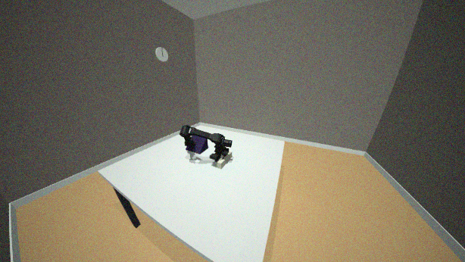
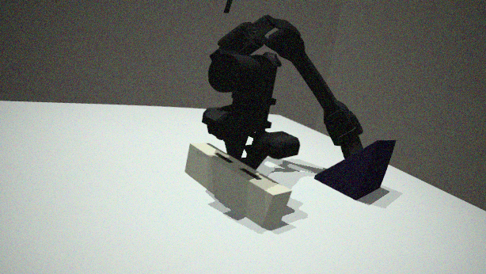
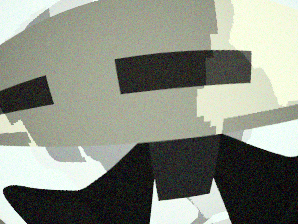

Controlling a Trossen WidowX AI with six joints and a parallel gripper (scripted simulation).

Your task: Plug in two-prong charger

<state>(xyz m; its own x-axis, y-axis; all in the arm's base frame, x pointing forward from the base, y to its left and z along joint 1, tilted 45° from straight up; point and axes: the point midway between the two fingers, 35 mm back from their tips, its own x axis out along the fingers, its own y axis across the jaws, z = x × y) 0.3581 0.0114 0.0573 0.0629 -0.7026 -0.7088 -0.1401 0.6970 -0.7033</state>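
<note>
The cream power strip [image 1: 220,165] [image 2: 229,180] [image 3: 165,115] lies on the white table, with two long dark outlets in its top. In the wrist view one outlet [image 3: 182,72] is near the middle and the other outlet [image 3: 26,94] is at the left edge. My gripper [image 2: 244,156] [image 3: 177,138] points down, behind the strip in the exterior view. It is shut on the dark charger [image 3: 185,175], whose body shows between the fingers, just below the outlets in the wrist view. The charger's prongs are hidden, and I cannot tell whether it touches the strip.
A dark purple wedge-shaped block [image 1: 199,144] [image 2: 358,174] stands beside the arm's base. The white table [image 1: 197,204] [image 2: 99,222] carries the arm and the strip. Grey shadows fall around the strip. A round clock [image 1: 161,54] hangs on the wall.
</note>
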